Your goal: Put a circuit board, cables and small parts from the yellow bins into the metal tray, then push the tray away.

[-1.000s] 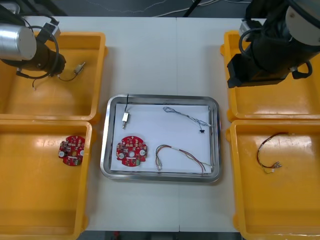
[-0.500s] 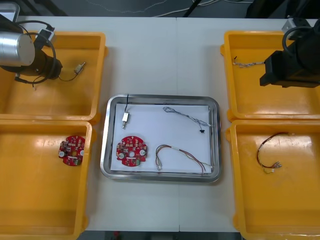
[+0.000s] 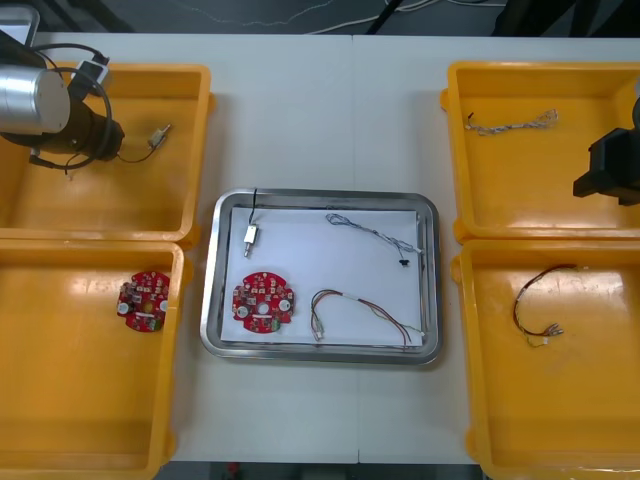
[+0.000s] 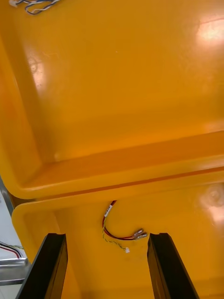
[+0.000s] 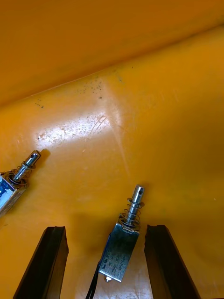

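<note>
Bare table lies open beyond the metal tray, whose shiny rim has rounded corners. On its white floor we see a round red circuit board, two cables and a small part. Our left gripper is spread wide and empty in the far left bin. A spring-nosed metal part lies between its fingers, its label unreadable. Our right gripper gapes empty where the glossy far right bin meets the near right bin.
</note>
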Robot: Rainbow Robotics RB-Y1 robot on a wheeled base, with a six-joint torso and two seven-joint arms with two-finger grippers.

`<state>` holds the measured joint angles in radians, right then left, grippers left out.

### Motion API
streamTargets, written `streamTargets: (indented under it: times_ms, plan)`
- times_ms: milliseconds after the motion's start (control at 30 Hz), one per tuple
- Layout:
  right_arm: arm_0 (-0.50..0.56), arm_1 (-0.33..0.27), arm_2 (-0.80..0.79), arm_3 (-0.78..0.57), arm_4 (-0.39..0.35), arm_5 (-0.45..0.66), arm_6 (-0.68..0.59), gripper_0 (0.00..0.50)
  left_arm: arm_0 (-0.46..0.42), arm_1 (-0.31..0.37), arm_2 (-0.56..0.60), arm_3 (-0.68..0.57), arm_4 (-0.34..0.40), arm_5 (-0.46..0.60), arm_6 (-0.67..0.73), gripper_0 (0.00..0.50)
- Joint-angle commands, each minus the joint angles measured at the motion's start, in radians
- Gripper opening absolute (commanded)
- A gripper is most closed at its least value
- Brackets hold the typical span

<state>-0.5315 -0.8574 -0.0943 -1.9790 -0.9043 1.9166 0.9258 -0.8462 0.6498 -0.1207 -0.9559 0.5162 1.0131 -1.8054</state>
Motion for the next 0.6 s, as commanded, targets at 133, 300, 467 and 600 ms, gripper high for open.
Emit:
streamTargets:
  times_ms: [133, 300, 467, 600]
  plan:
    - [0.08, -0.042, -0.067, -0.032, -0.007, 0.003, 0.056, 0.5, -0.028, -0.007, -0.014, -0.004, -0.001, 0.004, -0.147, 0.172]
    - [0.142, -0.042, -0.094, -0.041, 0.001, 0.003, 0.111, 0.5, -0.027, -0.007, -0.014, -0.004, -0.001, 0.004, -0.146, 0.0]
    - [0.2, -0.04, -0.134, -0.046, 0.01, 0.003, 0.2, 0.5, -0.027, -0.007, -0.014, -0.004, -0.001, 0.004, -0.144, 0.0]
    - [0.261, -0.029, -0.165, -0.064, 0.019, -0.007, 0.254, 0.5, -0.027, -0.006, -0.01, -0.006, 0.007, 0.004, -0.141, 0.0]
